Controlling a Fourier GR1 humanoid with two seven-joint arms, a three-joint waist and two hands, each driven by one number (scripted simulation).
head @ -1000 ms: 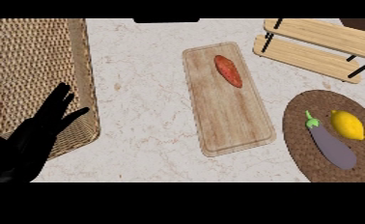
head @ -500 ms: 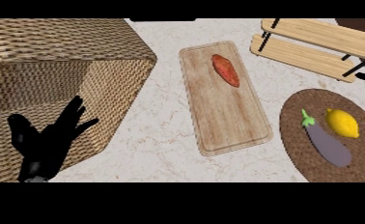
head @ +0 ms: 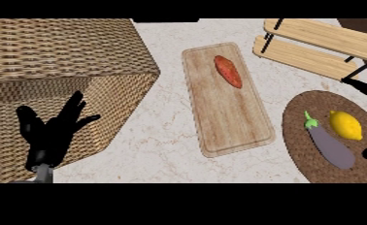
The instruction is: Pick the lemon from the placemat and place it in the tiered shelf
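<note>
Lying on the placemat [head: 305, 144], the lemon [head: 345, 124] points diagonally, upper left to lower right.

Lemon on placemat, shelf waiting

The yellow lemon [head: 345, 124] lies on the round brown placemat [head: 301, 146] at near right; the wooden tiered shelf [head: 308, 44] stands far right.

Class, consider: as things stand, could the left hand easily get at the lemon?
Probably not. The left hand rests open at the far left by the basket, while the lemon lies far right on the placemat, beyond the cutting board.
</note>
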